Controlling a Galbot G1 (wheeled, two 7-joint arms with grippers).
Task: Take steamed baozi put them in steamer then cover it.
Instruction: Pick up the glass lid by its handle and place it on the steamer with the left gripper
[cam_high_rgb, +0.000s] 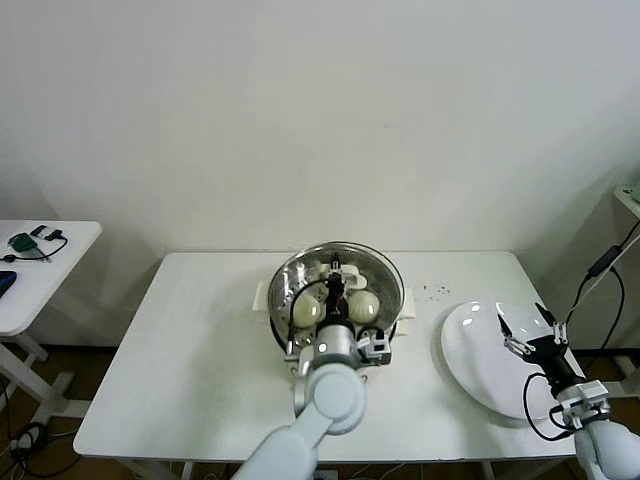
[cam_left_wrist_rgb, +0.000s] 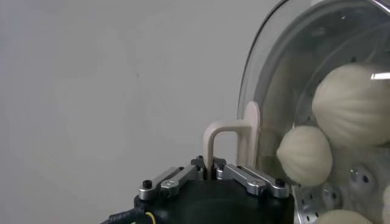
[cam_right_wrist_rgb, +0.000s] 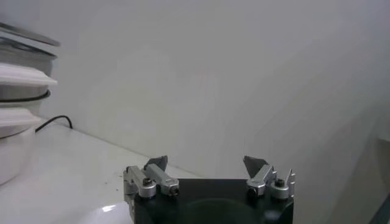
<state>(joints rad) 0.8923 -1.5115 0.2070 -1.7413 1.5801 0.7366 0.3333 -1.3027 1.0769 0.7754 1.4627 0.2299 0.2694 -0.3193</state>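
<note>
Over the near middle of the worktop (cam_high_rgb: 200, 400), the left claw (cam_high_rgb: 344, 283) is clamped shut on the white handle of the cover (cam_high_rgb: 385, 270), which sits on or just above the steamer (cam_high_rgb: 283, 322). Through the glass the steamed baozi (cam_high_rgb: 364, 307) lie on the perforated tray. To finish well, I judge the lid should come down level and centred so its metal rim meets the pot all round before the jaws let go. At the near right, the right claw (cam_high_rgb: 527, 325) hangs wide open and empty over the white plate (cam_high_rgb: 470, 360), well apart. Bare worktop lies either side of the steamer, and the wall stands close behind it.
</note>
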